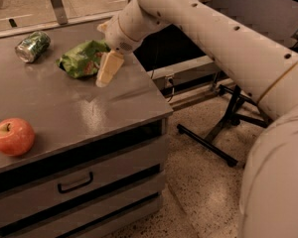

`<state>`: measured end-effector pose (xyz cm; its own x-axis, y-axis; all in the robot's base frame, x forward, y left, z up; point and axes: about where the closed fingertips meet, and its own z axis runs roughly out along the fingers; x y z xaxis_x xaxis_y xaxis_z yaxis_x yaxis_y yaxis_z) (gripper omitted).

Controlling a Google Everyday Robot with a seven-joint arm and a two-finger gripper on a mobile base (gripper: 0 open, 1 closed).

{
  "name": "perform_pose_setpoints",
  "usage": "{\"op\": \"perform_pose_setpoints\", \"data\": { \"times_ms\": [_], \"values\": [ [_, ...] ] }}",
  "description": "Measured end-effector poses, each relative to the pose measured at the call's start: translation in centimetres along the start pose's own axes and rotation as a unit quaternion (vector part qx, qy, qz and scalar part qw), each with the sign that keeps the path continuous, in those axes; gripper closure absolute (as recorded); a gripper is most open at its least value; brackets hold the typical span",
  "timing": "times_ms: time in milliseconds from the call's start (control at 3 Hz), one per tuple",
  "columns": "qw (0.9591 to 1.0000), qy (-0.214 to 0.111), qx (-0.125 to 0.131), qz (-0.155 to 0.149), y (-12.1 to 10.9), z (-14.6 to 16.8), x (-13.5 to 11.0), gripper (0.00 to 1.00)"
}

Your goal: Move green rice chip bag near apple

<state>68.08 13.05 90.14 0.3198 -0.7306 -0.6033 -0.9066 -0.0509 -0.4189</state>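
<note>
The gripper [105, 75] is held at the bag's [82, 58] edge, seemingly for grasping, fully open, the apple [12, 136] well apart.

**One High View Over the Cabinet Corner**

The single camera is looking steeply down at the grey cabinet top [64, 118] from close by, facing its front right corner. The gripper [106, 75] is hanging at upper centre, just beside the green rice chip bag [81, 58].

Crinkled green rice chip bag [82, 58] lies far back on the cabinet top [64, 108]. The red apple [12, 136] sits upright at its near-left edge. The gripper [104, 78] hangs at the bag's right edge.
</note>
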Motion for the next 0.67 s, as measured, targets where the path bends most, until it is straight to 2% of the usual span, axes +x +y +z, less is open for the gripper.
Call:
{"op": "perform_pose_setpoints", "data": {
  "times_ms": [333, 667],
  "values": [
    [1.0, 0.002, 0.0, 0.009, -1.5, 1.1, 1.4, 0.0],
    [0.9997, -0.008, 0.004, 0.024, -3.0, 1.8, 3.7, 0.0]
  ]
}}
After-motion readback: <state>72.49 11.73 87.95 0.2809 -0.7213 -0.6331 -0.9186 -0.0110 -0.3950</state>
